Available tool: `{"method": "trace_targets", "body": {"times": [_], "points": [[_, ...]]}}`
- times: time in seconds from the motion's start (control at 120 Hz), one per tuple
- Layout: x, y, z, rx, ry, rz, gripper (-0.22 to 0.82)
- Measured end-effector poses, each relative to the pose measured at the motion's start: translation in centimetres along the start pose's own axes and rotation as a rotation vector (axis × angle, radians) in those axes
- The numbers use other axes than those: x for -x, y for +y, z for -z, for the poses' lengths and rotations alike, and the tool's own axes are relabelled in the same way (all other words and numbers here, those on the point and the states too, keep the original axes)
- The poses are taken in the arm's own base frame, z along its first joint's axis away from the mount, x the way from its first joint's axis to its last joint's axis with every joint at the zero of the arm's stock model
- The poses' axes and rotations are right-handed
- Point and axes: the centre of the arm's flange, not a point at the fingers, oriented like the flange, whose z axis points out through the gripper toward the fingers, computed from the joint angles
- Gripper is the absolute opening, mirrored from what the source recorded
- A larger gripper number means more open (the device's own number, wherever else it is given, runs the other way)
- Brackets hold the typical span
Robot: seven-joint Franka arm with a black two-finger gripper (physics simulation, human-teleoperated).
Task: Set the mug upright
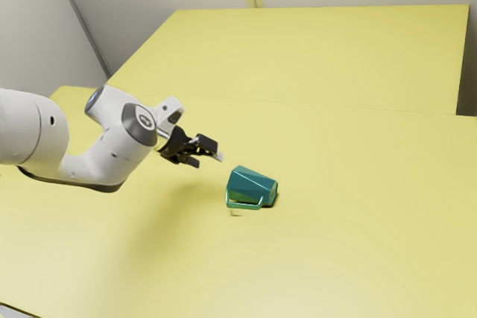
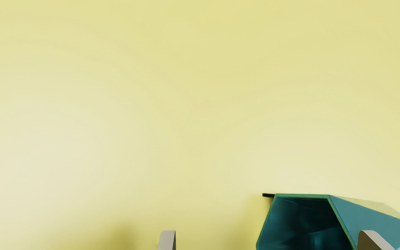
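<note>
The arm (image 1: 119, 156) reaches out — pincer (image 1: 208, 160) open, angled downward — near the teal mug (image 1: 250, 185) lying on its side.

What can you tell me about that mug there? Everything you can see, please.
The mug is teal and faceted, with a green-rimmed, angular mouth and squared-off handle; it looks hard and smooth. It lies on its side on the yellow table, mouth toward the open hand, handle toward the exterior camera. The hand stands clear of it.
</note>
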Motion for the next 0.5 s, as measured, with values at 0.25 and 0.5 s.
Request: {"method": "trace_targets", "body": {"times": [0.25,0.5], "points": [[0.4,1.8,-1.4,0.010,-0.006,-0.021,0.56],[0.4,3.9,-3.0,0.019,-0.002,-0.042,0.55]]}}
